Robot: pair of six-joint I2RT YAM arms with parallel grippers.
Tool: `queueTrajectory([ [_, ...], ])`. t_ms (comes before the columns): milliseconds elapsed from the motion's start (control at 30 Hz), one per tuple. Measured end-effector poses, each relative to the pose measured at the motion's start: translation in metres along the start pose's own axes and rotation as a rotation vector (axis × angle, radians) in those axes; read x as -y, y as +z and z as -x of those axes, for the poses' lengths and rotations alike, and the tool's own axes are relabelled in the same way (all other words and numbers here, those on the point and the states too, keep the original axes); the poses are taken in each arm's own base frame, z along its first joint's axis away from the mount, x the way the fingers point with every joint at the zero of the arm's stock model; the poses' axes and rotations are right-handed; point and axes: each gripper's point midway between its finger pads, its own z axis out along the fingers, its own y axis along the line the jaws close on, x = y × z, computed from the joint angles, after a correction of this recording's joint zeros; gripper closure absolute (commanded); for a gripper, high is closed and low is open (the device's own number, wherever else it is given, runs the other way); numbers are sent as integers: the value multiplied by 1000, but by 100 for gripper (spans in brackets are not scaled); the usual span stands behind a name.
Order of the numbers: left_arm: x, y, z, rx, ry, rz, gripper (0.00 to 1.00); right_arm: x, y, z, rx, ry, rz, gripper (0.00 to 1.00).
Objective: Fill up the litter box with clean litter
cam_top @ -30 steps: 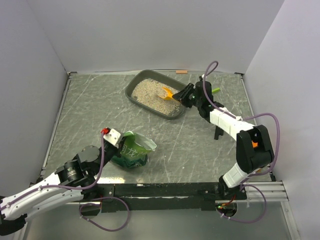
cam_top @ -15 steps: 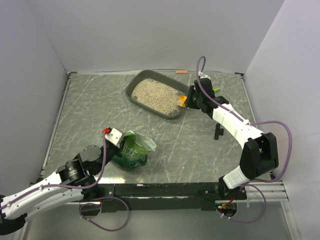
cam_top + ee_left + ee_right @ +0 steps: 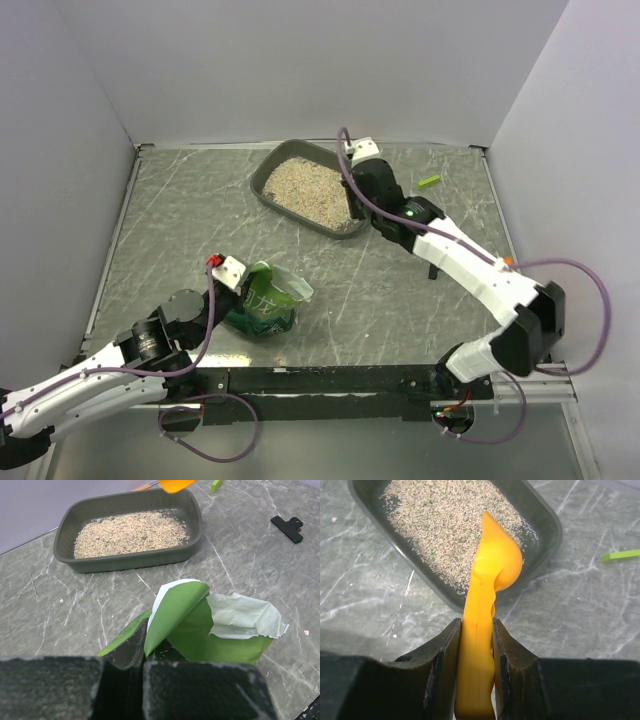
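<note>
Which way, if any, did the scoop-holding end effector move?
Yes: the right end effector rose and turned, staying at the litter box's right end.

Clean litter (image 3: 305, 188) lies in the litter box (image 3: 135, 561), scoop (image 3: 492, 565) above it, bag (image 3: 265, 300) nearer left, clip (image 3: 434, 268) right.

Plastic, grit and film on a marbled top
The litter box (image 3: 135, 560) was matt dark-grey plastic, the litter (image 3: 130, 532) dry and grainy; the scoop (image 3: 495, 565) was smooth orange plastic, the bag (image 3: 180, 615) glossy crinkled film, the table (image 3: 60, 615) smooth.
</note>
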Motion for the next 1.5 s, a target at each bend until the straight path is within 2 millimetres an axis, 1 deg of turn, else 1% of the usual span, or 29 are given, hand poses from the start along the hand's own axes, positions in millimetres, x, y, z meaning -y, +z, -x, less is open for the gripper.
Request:
queueTrajectory([
  [67, 0, 0, 0, 0, 0, 0, 99, 3, -18, 5, 24, -1, 6, 100],
  [200, 0, 0, 0, 0, 0, 0, 99, 12, -66, 22, 104, 22, 31, 100],
  [267, 0, 0, 0, 0, 0, 0, 99, 15, -91, 29, 141, 49, 66, 100],
  [333, 0, 0, 0, 1, -1, 0, 99, 15, -114, 30, 162, 78, 119, 100],
  [400, 0, -1, 1, 3, -2, 0, 99, 13, -136, 28, 168, 107, 181, 100],
  [500, 0, -1, 1, 4, -2, 0, 99, 4, -161, 20, 155, 140, 284, 100],
  [600, 0, -1, 1, 4, -2, 0, 99, -12, -183, 8, 111, 174, 415, 100],
  [700, 0, -1, 1, 4, -2, 0, 99, -30, -200, -4, 51, 204, 540, 100],
  [833, 0, -1, 1, 4, -2, 0, 99, -48, -215, -22, -42, 234, 660, 100],
  [933, 0, -1, 1, 4, -2, 0, 99, -58, -223, -32, -95, 243, 730, 100],
  [1000, 0, -1, 1, 4, -2, 0, 99, -63, -228, -37, -126, 246, 766, 100],
  [1133, 0, -1, 1, 4, -2, 0, 99, -70, -233, -40, -157, 247, 815, 100],
  [1267, 0, -1, 1, 4, -2, 0, 99, -77, -230, -46, -200, 249, 840, 100],
  [1500, -2, -3, 3, 15, -7, -1, 99, -89, -208, -61, -299, 253, 837, 100],
])
